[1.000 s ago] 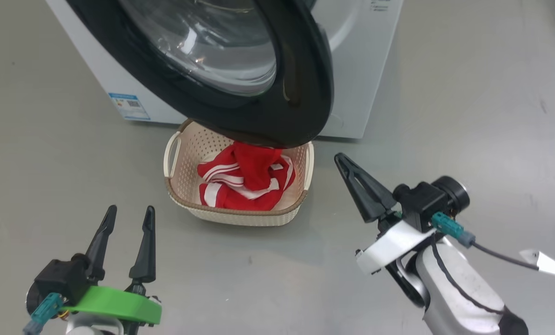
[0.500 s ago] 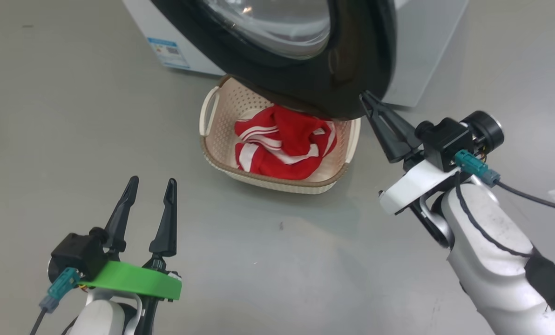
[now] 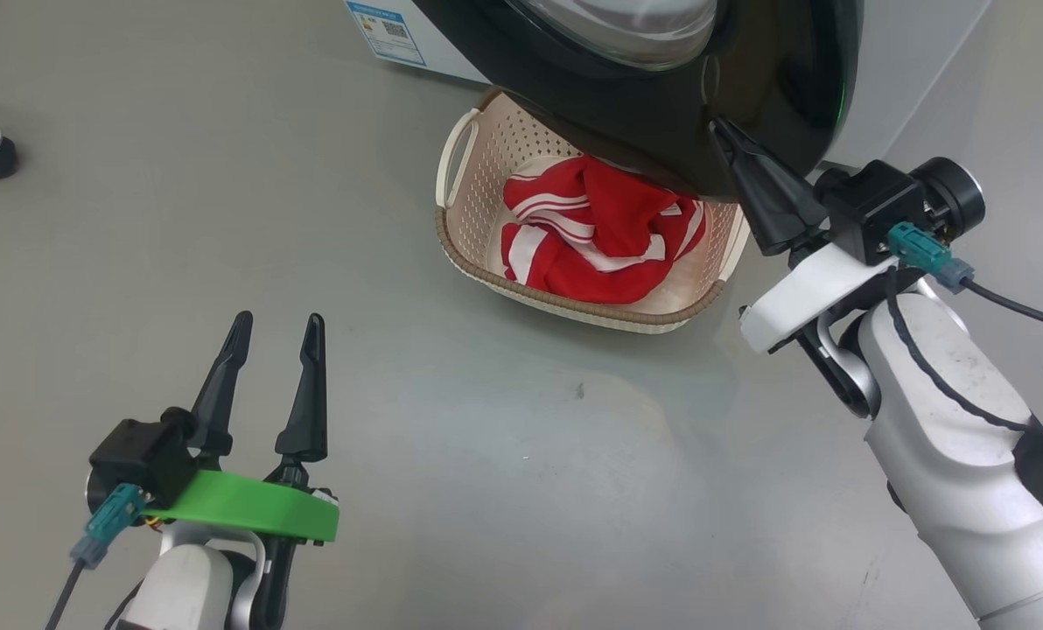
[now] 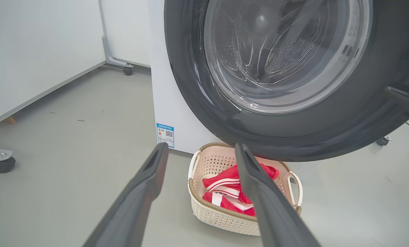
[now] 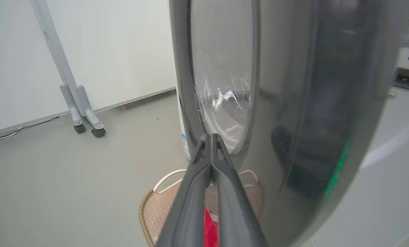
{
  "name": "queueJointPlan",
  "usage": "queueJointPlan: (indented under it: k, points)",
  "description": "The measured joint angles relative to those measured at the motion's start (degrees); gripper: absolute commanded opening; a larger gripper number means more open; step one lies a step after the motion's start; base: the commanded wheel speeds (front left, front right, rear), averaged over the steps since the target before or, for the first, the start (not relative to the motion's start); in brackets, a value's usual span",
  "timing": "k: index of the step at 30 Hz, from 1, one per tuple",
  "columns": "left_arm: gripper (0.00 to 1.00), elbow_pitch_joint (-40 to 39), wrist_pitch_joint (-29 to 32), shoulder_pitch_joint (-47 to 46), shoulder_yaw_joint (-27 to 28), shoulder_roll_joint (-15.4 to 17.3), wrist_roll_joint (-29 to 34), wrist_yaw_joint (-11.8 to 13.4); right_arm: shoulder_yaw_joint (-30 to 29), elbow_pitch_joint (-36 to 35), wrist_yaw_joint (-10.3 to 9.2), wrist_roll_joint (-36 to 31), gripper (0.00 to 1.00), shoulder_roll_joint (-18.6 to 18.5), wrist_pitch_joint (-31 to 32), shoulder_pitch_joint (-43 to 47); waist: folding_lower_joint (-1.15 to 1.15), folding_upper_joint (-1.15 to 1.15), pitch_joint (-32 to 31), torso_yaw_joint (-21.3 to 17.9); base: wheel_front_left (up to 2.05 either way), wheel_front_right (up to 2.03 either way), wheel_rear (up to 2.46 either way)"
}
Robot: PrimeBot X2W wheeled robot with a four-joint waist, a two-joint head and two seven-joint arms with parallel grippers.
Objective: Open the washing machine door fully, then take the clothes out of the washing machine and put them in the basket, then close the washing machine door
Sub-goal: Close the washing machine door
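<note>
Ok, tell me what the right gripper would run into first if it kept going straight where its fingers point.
The washing machine door: the right gripper, fingers shut, aims at its glossy black rim beside the glass. Whether the tips touch it is unclear.

**Q:** Head view: what sits at centre?
**A:** The cream perforated plastic basket [image 3: 458, 249] on the grey floor [image 3: 504, 455], holding the red white-striped fabric clothes [image 3: 605, 241].

**Q:** And around it?
**A:** At 12 o'clock, the round black-rimmed glass washing machine door [image 3: 775, 79] overhangs its far edge, in front of the white box washing machine [image 3: 911, 70]. The right gripper [image 3: 719, 128] is at 2 o'clock, just beside the door. The left gripper [image 3: 278, 319] is at 8 o'clock, well apart.
</note>
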Motion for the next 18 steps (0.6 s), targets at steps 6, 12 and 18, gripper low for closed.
queueJointPlan:
  k: [6,12,18]
  points:
    - [1.0,0.64,0.0,-0.13,0.16,-0.51,0.0,-0.01,-1.21,1.75,0.0,1.1,0.0,-0.8,-0.45,-0.98,0.0,0.0,0.42,0.37,0.0,0.0,0.0]
    - [1.0,0.89,0.0,-0.64,0.37,-0.57,0.0,-0.02,-2.69,2.71,0.2,1.33,0.0,-0.96,-0.76,-2.67,0.0,0.0,0.93,0.32,0.0,0.0,0.0]
    - [1.0,0.69,0.0,-0.94,0.63,-0.71,0.0,-0.18,-3.59,3.28,0.23,1.33,0.0,-1.27,-0.91,-5.22,0.0,0.0,2.19,0.09,0.0,0.0,0.0]
